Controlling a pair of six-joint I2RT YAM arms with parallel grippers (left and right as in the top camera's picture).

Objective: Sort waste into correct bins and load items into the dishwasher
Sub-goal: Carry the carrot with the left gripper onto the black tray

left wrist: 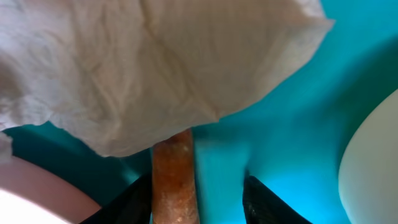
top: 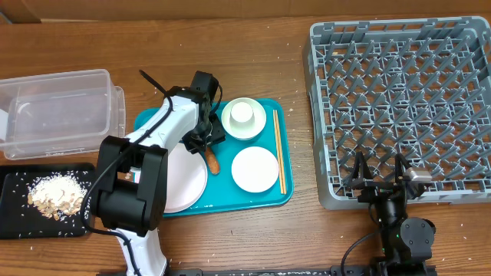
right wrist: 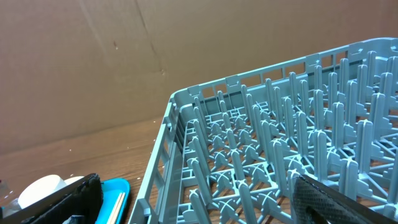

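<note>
On the teal serving tray (top: 285, 196) an orange carrot-like stick (top: 212, 163) lies between a large pale pink plate (top: 184, 184) and a small white plate (top: 255, 169). My left gripper (top: 205, 146) is low over the stick, half open and closing. In the left wrist view the stick (left wrist: 174, 180) touches the left finger, with a gap to the right finger; the gripper (left wrist: 198, 202) straddles it. A crumpled white tissue (left wrist: 155, 68) lies just beyond. A cup (top: 242, 113) sits in a bowl (top: 230, 126). Chopsticks (top: 280, 149) lie along the tray's right side. My right gripper (top: 377, 180) stands open at the grey dish rack's (top: 399, 100) near edge.
A clear plastic tub (top: 57, 111) stands at the far left, with a black tray (top: 15, 207) holding beige food scraps (top: 55, 195) in front of it. The right wrist view shows the rack's pegs (right wrist: 280, 155), the gripper (right wrist: 196, 205) and the chopsticks (right wrist: 118, 205).
</note>
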